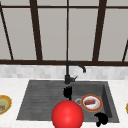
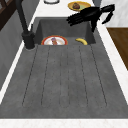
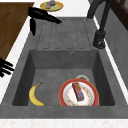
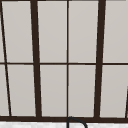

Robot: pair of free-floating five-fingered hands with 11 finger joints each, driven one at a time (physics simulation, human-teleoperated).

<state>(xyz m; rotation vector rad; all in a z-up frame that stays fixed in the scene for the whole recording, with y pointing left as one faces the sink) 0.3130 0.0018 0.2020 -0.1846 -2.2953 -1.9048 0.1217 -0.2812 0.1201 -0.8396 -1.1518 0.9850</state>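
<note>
1. At the far left we see a yellow bowl (image 1: 3, 104) of food on the white counter, well apart from both hands.
2. Next comes the grey sink (image 1: 37, 98). Its ribbed drainboard is on the left and its basin is on the right.
3. The left hand (image 1: 67, 92) hangs in the air near the middle of the sink, in the front view just below the base of the black faucet (image 1: 68, 75). From the right side we see its fingers (image 3: 53, 19) stretched straight and its thumb hanging down, holding nothing.
4. A big red ball (image 1: 67, 114) covers the middle of the sink's front rim in the front view.
5. In the basin lies a red-rimmed plate (image 1: 91, 102) with a small packaged bar (image 3: 78, 91) on it, just beside the drain (image 1: 78, 100).
6. A banana (image 3: 36, 95) lies on the basin floor beside the plate, on the side nearer the front rim, and neither hand touches it.
7. The right hand (image 1: 101, 119) sits at the front rim by the basin's right corner, near the plate and banana. Its fingers (image 3: 6, 65) are straight and spread, gripping nothing.
</note>
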